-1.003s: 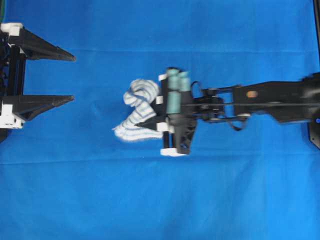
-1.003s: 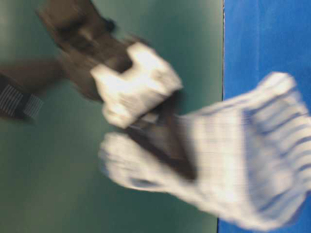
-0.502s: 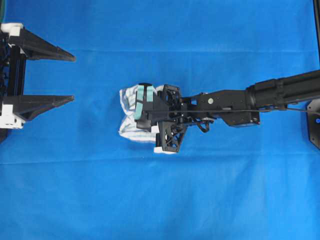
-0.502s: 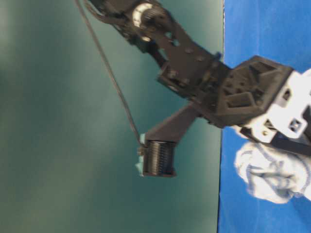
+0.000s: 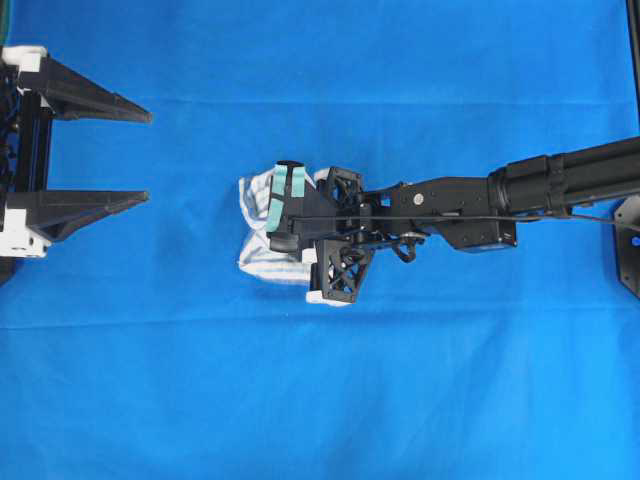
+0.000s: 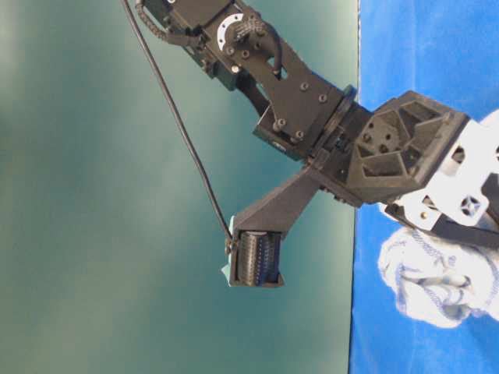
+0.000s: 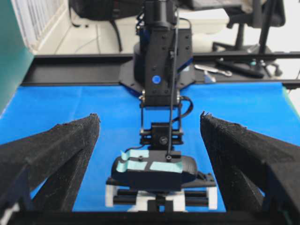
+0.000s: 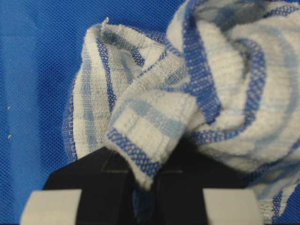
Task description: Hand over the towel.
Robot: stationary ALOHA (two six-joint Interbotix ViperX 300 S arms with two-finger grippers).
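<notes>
We see right arm: matte black links, round silver screw heads along bracket, thin black cable running its length. Right gripper: black fingers, white end blocks, black lattice-patterned housing, wrist camera with teal tape strips. We note ribbed black cylinder on angled strut. Left gripper: two long black tapered fingers, foam-textured inner faces, white carriage blocks on black rail.

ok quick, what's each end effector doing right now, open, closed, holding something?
Left end effector: open, holding nothing.
Right end effector: closed on the towel.
</notes>
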